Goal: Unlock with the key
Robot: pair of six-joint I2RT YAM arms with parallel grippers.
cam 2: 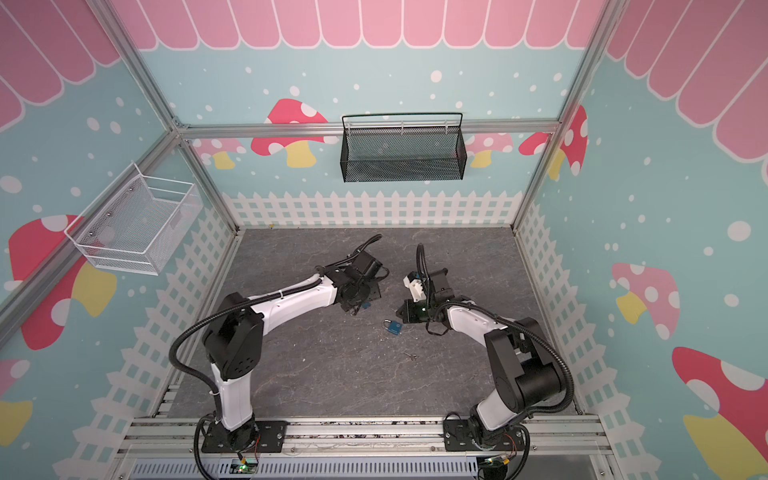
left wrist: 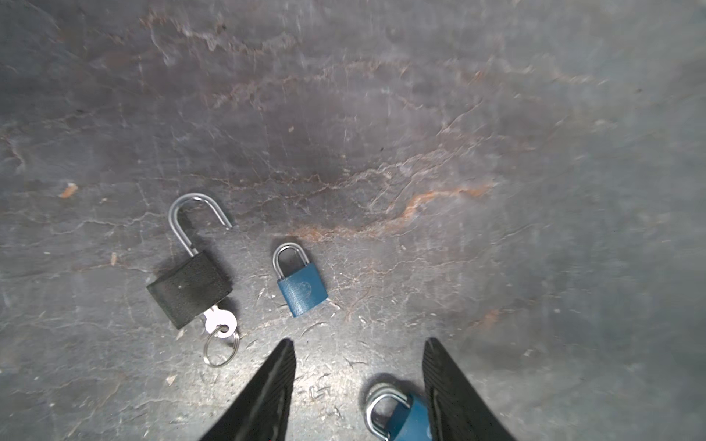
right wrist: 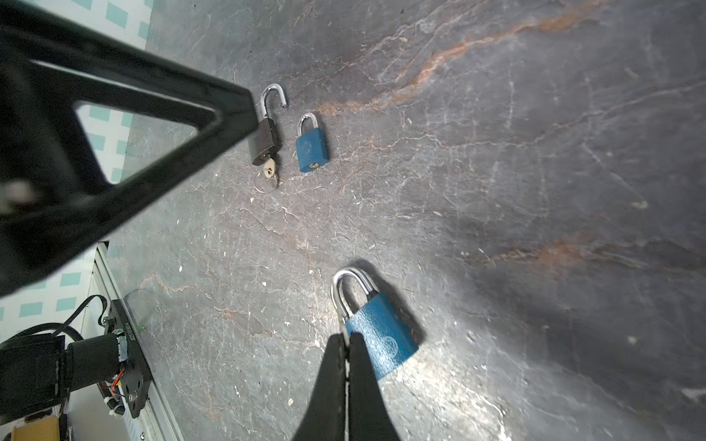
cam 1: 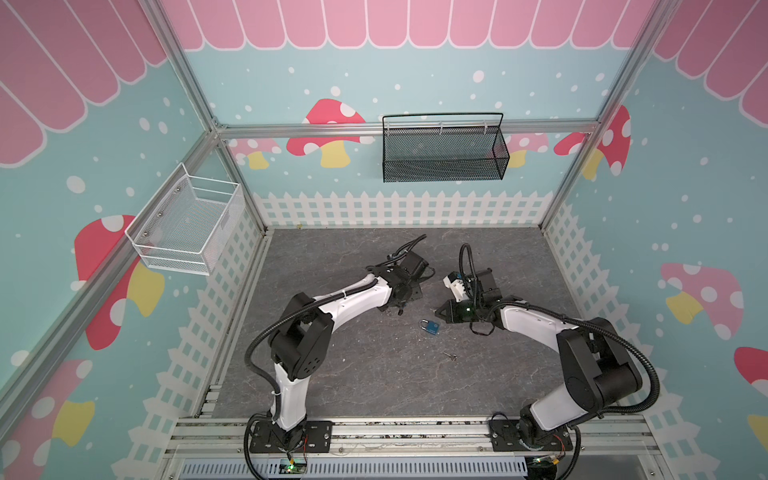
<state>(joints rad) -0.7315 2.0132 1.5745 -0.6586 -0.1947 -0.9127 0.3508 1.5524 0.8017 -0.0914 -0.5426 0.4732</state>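
Observation:
A large blue padlock (right wrist: 378, 336) (cam 1: 431, 327) lies shut on the table, right in front of my right gripper (right wrist: 345, 336), which is shut. A thin silvery sliver shows at its tips; I cannot tell what it is. A loose key (cam 1: 449, 355) lies nearer the front edge. Farther off, a black padlock (left wrist: 189, 290) lies with its shackle open and a ringed key (left wrist: 219, 324) in it, beside a small blue padlock (left wrist: 301, 282). My left gripper (left wrist: 360, 341) hovers open above the table near them, holding nothing; the large blue padlock (left wrist: 401, 422) shows by one finger.
The table (cam 1: 353, 374) is dark grey stone-patterned. A black mesh basket (cam 1: 442, 149) hangs on the back wall and a white wire basket (cam 1: 187, 224) on the left wall. Both grippers sit close together mid-table, the left finger (right wrist: 153, 133) looming in the right wrist view.

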